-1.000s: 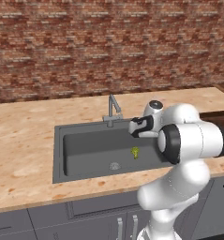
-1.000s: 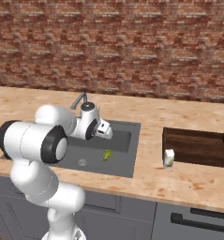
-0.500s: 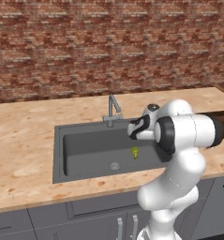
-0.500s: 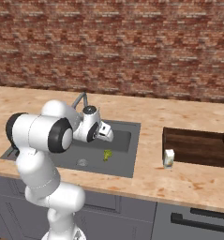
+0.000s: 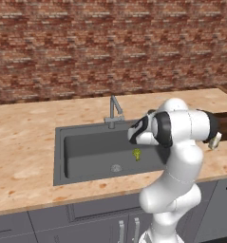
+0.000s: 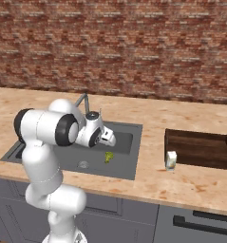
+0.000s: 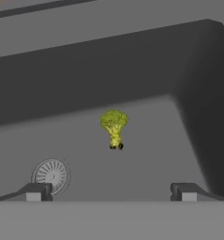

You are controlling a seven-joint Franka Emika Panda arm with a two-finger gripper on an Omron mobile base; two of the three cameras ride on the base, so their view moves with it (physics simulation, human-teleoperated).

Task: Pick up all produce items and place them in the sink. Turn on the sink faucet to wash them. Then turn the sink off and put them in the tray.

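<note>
A red brick wall [image 5: 110, 42] stood behind a long, pale stone counter [image 5: 24, 142], and the big dark sink [image 5: 72, 147] was cut into that counter. Everything here is told from the sink.

A tiny broccoli [image 7: 114, 127] lay on its side on the sink floor, bushy top toward the back and stalk toward the front. It was near the round drain [image 7: 51, 174], a little toward the tray end of the sink. The faucet [image 5: 114, 110] stood at the back rim of the sink. Its spout pointed over the basin. No water could be seen coming out. The brown tray [image 6: 199, 148] sat on the counter well apart from the sink, and a small cream carton [image 6: 171, 160] stood between the sink and the tray, just beside the tray.

The broccoli was already in the sink, and the next job looked like picking it up to put it in the tray. To do that well, the arm should go on down to the broccoli with its fingers open. It should close its fingers gently on the broccoli and not bump the spout. It should also stay off the broccoli, so it does not knock it over.

The gripper [image 7: 111, 192] hung over the sink, above the broccoli. Its two fingers were spread wide. It held nothing and touched nothing.
</note>
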